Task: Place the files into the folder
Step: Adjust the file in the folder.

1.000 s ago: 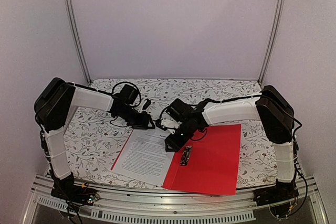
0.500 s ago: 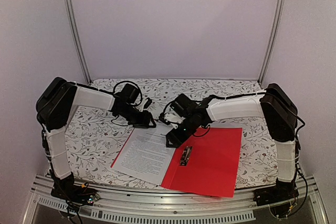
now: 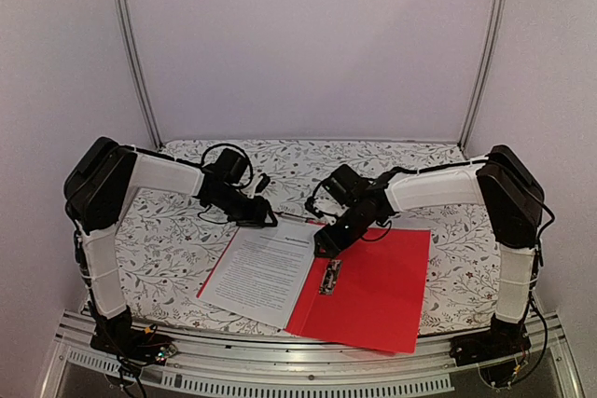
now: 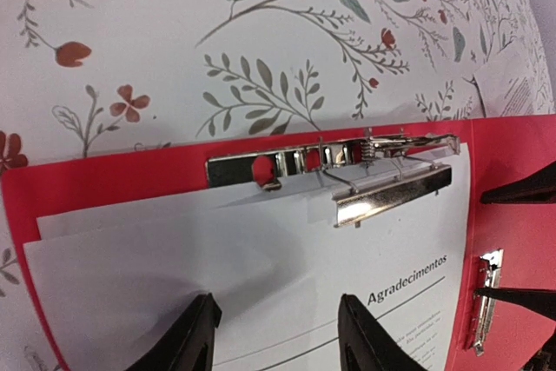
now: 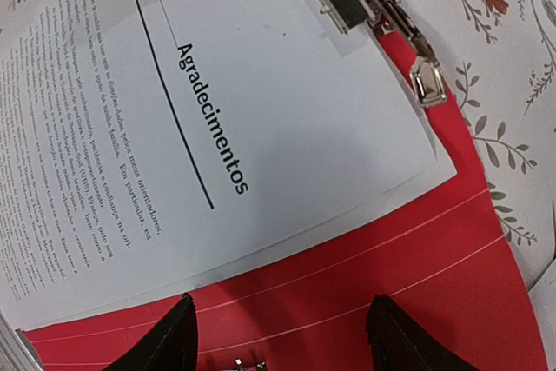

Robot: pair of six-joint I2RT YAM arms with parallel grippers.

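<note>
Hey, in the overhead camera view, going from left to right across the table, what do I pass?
In order: left arm's black elbow → files → metal clip → folder, its bare right half → right arm's black elbow.

We are looking at a robot test cell in a lab rather than a home or an office. Plain pale walls [image 3: 308,34] close in a small booth framed by bare aluminium posts [image 3: 131,53]. A left arm [image 3: 163,174] and a right arm [image 3: 438,188], both white and black, stand bolted to a slotted metal rail [image 3: 280,365] at the near edge. We also see loose black cables [image 3: 219,151] looped along the arms, electronics showing at their bases, and a surface [image 3: 410,160] covered only by a flower-printed cloth.
</note>
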